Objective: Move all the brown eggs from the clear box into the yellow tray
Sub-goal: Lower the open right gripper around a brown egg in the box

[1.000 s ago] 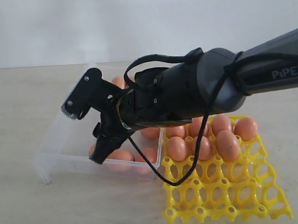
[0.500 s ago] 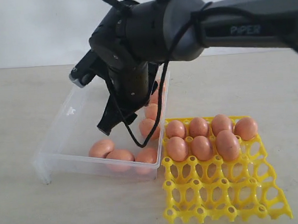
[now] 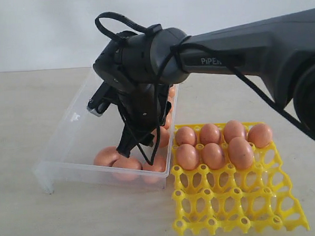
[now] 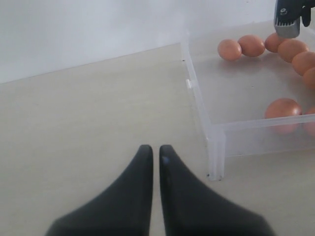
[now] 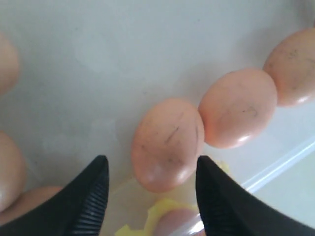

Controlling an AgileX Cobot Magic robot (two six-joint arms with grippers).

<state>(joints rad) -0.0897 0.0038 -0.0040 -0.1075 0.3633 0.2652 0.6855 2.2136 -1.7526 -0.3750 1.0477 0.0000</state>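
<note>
The clear box (image 3: 69, 149) lies left of the yellow tray (image 3: 241, 203). Several brown eggs (image 3: 213, 155) fill the tray's far cells. More brown eggs (image 3: 126, 164) lie along the box's near and right walls. My right gripper (image 3: 109, 128) points down into the box, open and holding nothing. In the right wrist view its jaws (image 5: 151, 162) stand wide either side of one egg (image 5: 167, 142), just above it. My left gripper (image 4: 155, 148) is shut and empty over the bare table, outside a corner of the box (image 4: 216, 137); the exterior view does not show it.
The tray's near rows of cells (image 3: 225, 191) hold nothing. The tray sits tight against the box's right wall. A loose black cable (image 3: 148, 150) hangs from the right wrist beside the eggs. A pale wall rises behind the table.
The right arm has swung from lying level over the box to pointing down, then dropped towards the eggs by the box's near wall. Its jaws kept the same width.
</note>
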